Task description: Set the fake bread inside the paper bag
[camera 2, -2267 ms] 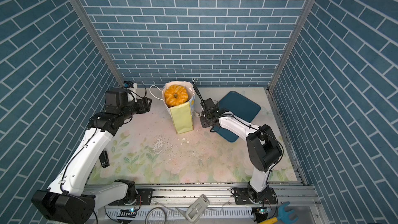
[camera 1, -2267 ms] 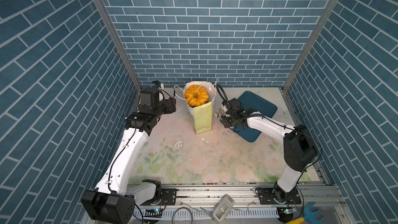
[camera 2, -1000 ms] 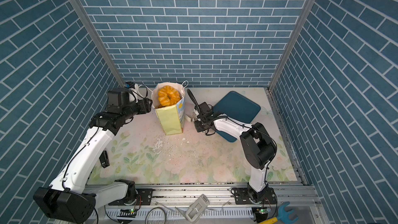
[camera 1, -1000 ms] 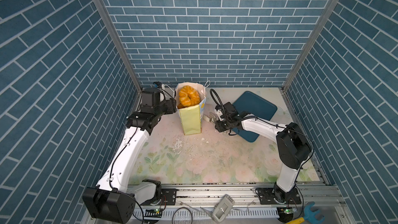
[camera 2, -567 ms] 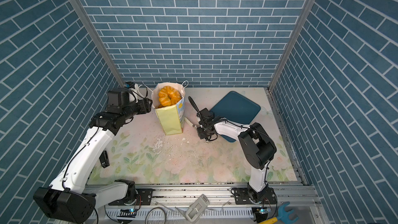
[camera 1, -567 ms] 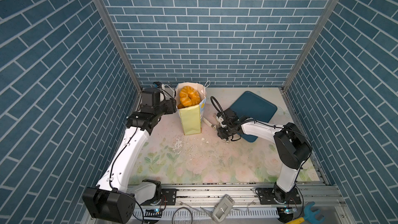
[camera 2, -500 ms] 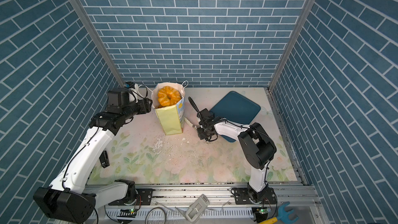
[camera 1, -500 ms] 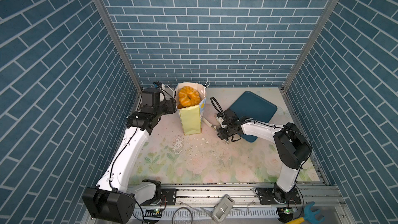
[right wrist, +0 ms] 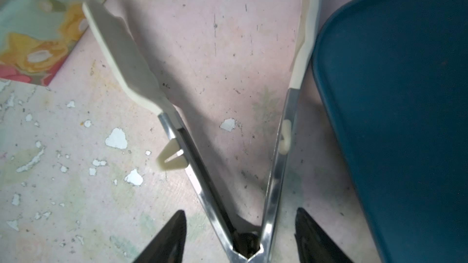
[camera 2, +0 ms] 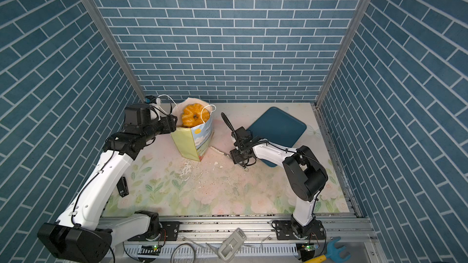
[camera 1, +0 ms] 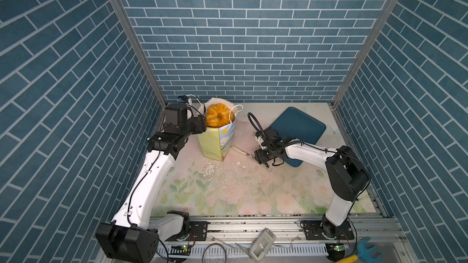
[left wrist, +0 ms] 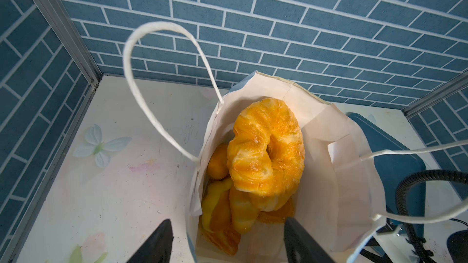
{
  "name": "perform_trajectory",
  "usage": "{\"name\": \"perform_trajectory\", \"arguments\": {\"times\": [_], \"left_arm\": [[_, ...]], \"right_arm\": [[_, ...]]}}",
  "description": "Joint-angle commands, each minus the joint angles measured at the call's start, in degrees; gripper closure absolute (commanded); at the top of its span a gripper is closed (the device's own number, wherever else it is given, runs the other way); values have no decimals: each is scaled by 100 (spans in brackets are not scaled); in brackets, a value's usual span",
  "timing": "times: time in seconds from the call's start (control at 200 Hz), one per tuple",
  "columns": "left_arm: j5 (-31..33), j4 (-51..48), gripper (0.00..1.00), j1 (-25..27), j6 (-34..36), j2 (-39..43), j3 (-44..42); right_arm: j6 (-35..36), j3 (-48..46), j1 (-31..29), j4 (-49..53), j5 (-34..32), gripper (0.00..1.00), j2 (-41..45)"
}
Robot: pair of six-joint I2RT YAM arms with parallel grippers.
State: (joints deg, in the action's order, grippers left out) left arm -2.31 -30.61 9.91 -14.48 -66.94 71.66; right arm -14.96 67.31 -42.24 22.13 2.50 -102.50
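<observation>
The paper bag (camera 1: 215,142) (camera 2: 188,142) stands upright at the back left of the mat. Its white inside (left wrist: 321,163) holds fake bread: a glossy ring (camera 1: 217,115) (camera 2: 193,115) (left wrist: 263,148) on top and more rolls (left wrist: 217,206) beneath. My left gripper (camera 1: 202,125) (left wrist: 228,239) is open at the bag's rim, one finger outside the wall and one over the inside. My right gripper (camera 1: 262,158) (right wrist: 240,236) is low over the mat, open. Metal tongs (right wrist: 207,188) with cream tips lie between its fingers, touching neither.
A dark blue tray (camera 1: 298,125) (camera 2: 278,125) (right wrist: 392,97) lies at the back right, partly under the right arm. White flakes (camera 1: 210,170) dot the floral mat in front of the bag. Brick walls close in three sides. The bag's cord handle (left wrist: 162,77) loops upward.
My right gripper has come down to the mat and opened, and the tongs now lie loose between its fingers. The bag has shifted left and turned, and the left arm has stayed put over the last second.
</observation>
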Motion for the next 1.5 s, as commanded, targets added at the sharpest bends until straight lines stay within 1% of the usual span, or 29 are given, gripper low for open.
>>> {"name": "perform_trajectory", "arguments": {"times": [0.0, 0.145, 0.295, 0.465, 0.645, 0.745, 0.835, 0.85, 0.87, 0.895, 0.955, 1.045, 1.13, 1.215, 1.26, 1.31, 1.345, 1.405, 1.465, 1.495], "left_arm": [[73, -52, 29, -34, 56, 116, 132], [107, -107, 29, -34, 76, 144, 140], [215, -197, 29, -42, 194, 181, 283], [342, -239, 29, -154, 420, 271, 615], [353, -192, 29, -556, 559, 501, 810], [358, -131, 28, -945, 572, 676, 680], [496, 145, 27, -1335, 480, 918, 203], [495, 210, 27, -1405, 447, 971, 109], [503, 287, 27, -1518, 379, 1008, -20], [490, 364, 27, -1647, 305, 1085, -166], [485, 474, 27, -1959, 159, 1226, -495], [610, 597, 27, -2260, 76, 1413, -946], [641, 667, 26, -2433, 16, 1497, -1327], [774, 871, 26, -2481, 21, 1530, -1805], [743, 1180, 26, -2485, 92, 1526, -2161], [483, 1793, 26, -2478, 316, 1529, -2662], [335, 2215, 26, -2476, 447, 1515, -3020], [320, 2781, 26, -2476, 495, 1432, -3587], [451, 3140, 26, -2452, 437, 1262, -3881], [476, 3248, 24, -2419, 363, 1141, -3912]], "right_arm": [[81, -134, 5, 111, -157, 28, 171], [61, -167, 5, 106, -188, 27, 171], [142, -244, 5, -51, -324, 27, 614], [491, -99, 11, -25, -775, 27, 1223], [748, 118, 160, 233, -1300, 25, 1609], [736, 51, 473, 302, -1486, 20, 1926], [675, -226, 841, 97, -1473, 12, 2339], [669, -294, 916, 50, -1472, 10, 2412], [651, -384, 1017, -23, -1478, 4, 2509], [644, -480, 1160, -82, -1481, 2, 2618], [650, -726, 1465, -175, -1593, 1, 2849], [744, -1195, 1942, -444, -1925, 1, 3186], [802, -1776, 2529, -923, -1932, 1, 3472], [811, -2442, 3099, -1633, -1972, 1, 3684], [802, -2855, 3366, -2129, -1993, 1, 3734], [772, -3282, 3631, -2730, -1980, 1, 3732], [742, -3620, 3749, -3313, -2082, 1, 3678], [846, -4169, 3881, -4389, -2212, 1, 3475], [917, -4514, 3950, -5319, -2449, 1, 3087], [907, -4602, 4003, -5652, -2442, 2, 2876]]}}
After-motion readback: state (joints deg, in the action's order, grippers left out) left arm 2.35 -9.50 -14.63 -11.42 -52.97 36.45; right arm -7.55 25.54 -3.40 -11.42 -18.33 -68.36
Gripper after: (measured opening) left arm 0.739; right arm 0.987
